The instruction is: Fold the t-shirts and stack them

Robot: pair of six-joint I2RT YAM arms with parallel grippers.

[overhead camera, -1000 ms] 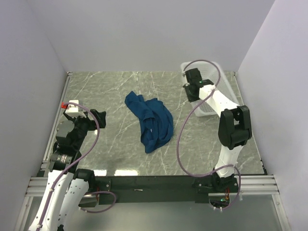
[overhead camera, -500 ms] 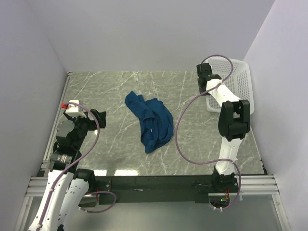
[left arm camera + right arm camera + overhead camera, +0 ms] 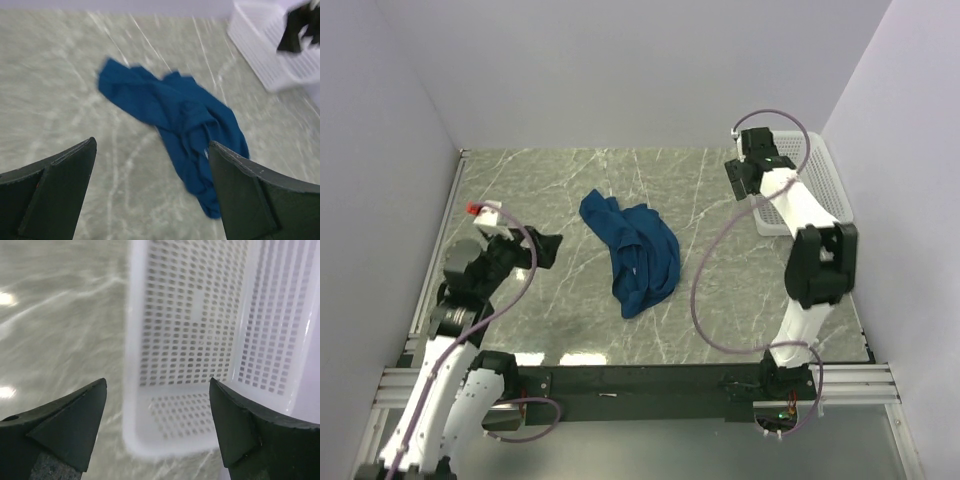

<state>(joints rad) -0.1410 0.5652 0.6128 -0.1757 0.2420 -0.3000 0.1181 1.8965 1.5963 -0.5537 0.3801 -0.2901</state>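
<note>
The t-shirt (image 3: 635,250) lies crumpled in the middle of the table (image 3: 540,180), bunched into a long heap, and the sleeves and hem are hard to tell apart (the chest print is hidden in the folds). Nothing is folded yet, so I judge that your first step is to spread it flat.

Your left gripper (image 3: 545,248) has its jaws wide apart and empty. It hangs to the left of the shirt, pointing at it but clearly apart from it. Your right gripper (image 3: 745,178) is also spread wide and grips nothing. It is far from the shirt, at the left rim of the white mesh basket (image 3: 820,190).

Bring the right arm over to the shirt before you pinch anything. Choose two points that belong to one edge, such as the hem or the shoulders, and take only the top layer there. Lift a little, then pull the two arms apart slowly so that the cloth opens and does not drag as one lump.
</note>
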